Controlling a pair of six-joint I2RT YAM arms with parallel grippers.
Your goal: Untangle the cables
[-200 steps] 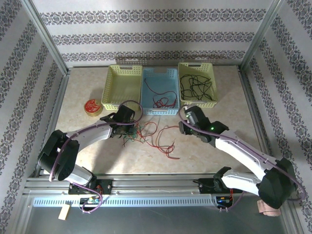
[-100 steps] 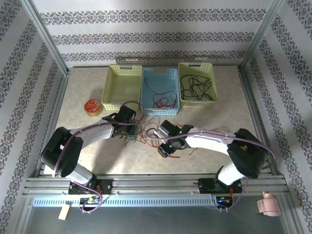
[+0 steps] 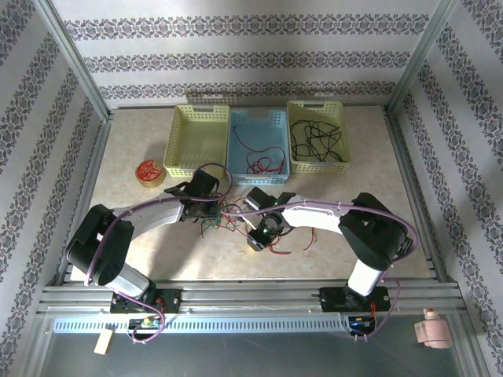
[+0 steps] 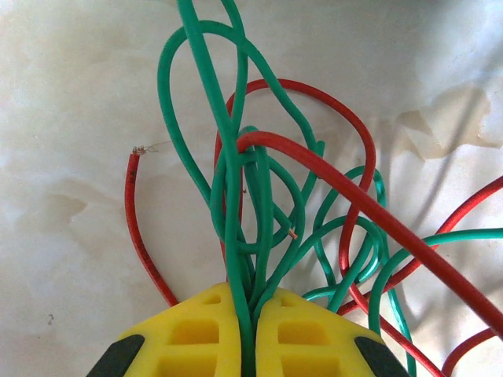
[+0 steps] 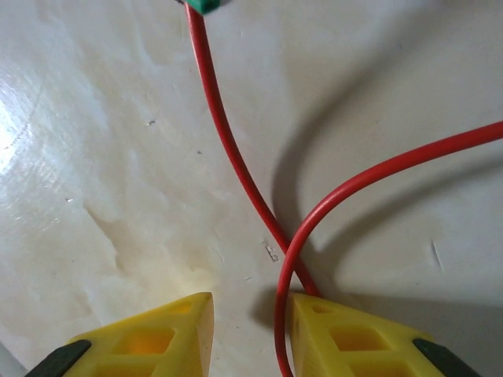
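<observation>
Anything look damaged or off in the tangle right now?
One red cable's cut end, left of the green tangle that the left gripper pinches, is frayed, bare strands splaying out. Nothing else looks damaged.

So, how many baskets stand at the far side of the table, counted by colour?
Yellow baskets: 2 (left one, right one)
Blue basket: 1
Total: 3
</observation>
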